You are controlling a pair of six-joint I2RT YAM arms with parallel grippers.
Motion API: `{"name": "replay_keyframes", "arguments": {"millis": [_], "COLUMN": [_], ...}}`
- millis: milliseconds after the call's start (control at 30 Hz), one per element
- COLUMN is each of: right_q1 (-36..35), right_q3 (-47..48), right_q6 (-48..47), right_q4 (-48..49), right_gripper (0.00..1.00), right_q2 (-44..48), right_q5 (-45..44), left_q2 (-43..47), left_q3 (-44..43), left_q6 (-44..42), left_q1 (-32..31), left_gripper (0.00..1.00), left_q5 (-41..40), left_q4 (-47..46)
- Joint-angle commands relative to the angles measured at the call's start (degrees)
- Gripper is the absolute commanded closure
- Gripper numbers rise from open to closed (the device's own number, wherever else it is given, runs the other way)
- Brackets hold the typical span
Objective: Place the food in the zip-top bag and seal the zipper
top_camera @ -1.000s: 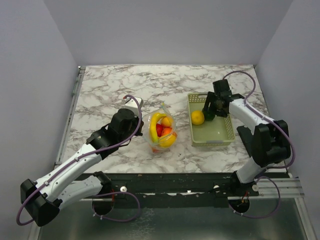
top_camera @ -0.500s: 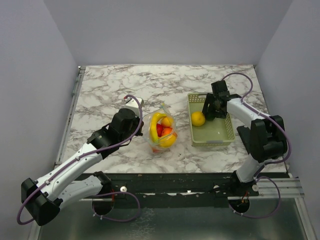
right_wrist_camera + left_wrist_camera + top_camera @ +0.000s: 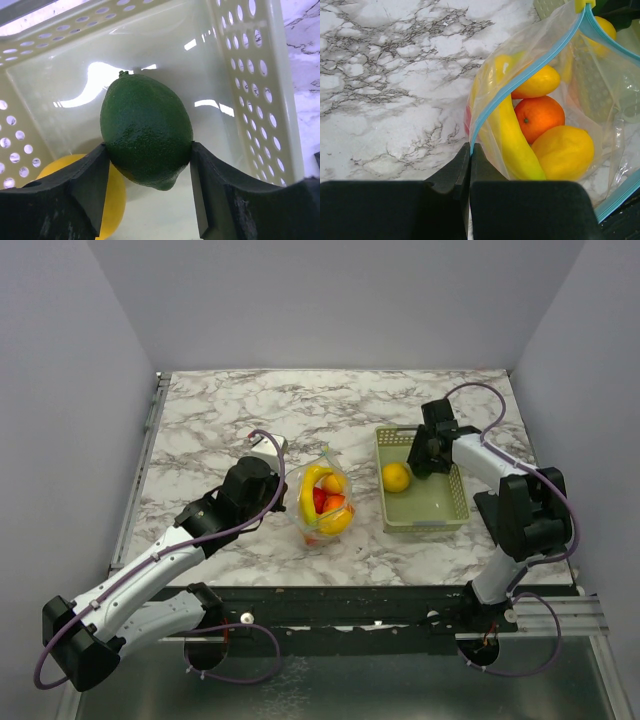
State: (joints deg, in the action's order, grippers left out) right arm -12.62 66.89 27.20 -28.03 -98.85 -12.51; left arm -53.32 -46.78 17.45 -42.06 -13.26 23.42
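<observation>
Lime pick-up from the basket, bag mouth held.
My right pincer (image 3: pixel 147 150) has the dark green lime (image 3: pixel 146 127) between its 2 fingers in the slotted basket (image 3: pixel 260 75), seemingly gripped. My left pincer (image 3: pixel 470 155) is pressed together on the zipper (image 3: pixel 530 70) of the zip-top bag (image 3: pixel 600 100), which stands on the worktop (image 3: pixel 380 100) with banana (image 3: pixel 512 145) and orange (image 3: pixel 540 117) inside. Next I should lift, carry leftward and drop it through the mouth; 1 lemon (image 3: pixel 396 476) waits.

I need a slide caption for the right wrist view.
Right gripper holds a dark green fruit in the slotted basket, beside a yellow fruit.
</observation>
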Motion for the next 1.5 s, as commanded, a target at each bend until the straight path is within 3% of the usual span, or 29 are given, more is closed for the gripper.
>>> {"name": "replay_keyframes", "arguments": {"millis": [0, 100, 200, 567, 867, 1100, 1467], "right_q1": [0.7, 0.7, 0.7, 0.0, -4.6, -11.2, -24.8], "right_q3": [1.3, 0.3, -0.3, -2.2, 0.4, 4.4, 10.4], "right_q6": [0.4, 0.4, 0.4, -2.2, -5.1, -6.6, -7.1], "right_q4": [-0.4, -0.1, -0.6, -3.0, -5.8, -8.7, -11.0], "right_gripper": [0.47, 0.66, 0.75, 0.76, 0.76, 0.76, 0.77], "right_q2": [-0.1, 2.0, 4.5, 17.3, 28.1, 33.2, 33.0], "right_q5": [-2.1, -1.8, -1.2, 6.5, 15.5, 19.9, 22.0], "left_q2": [-0.1, 0.0, 0.0, 0.2, 0.1, 0.0, -0.1], "left_q3": [0.3, 0.3, 0.4, 0.3, 0.3, 0.4, 0.4], "left_q6": [-0.7, -0.6, -0.6, -0.6, -0.5, -0.5, -0.4], "left_q1": [0.3, 0.3, 0.3, 0.3, 0.3, 0.3, 0.3], "left_gripper": [1.0, 1.0, 1.0, 1.0, 1.0, 1.0, 1.0], "left_q5": [-0.6, -0.5, -0.4, -0.2, -0.1, 0.0, -0.1], "left_q4": [1.2, 1.2, 1.2, 1.2, 1.2, 1.2, 1.2]}}
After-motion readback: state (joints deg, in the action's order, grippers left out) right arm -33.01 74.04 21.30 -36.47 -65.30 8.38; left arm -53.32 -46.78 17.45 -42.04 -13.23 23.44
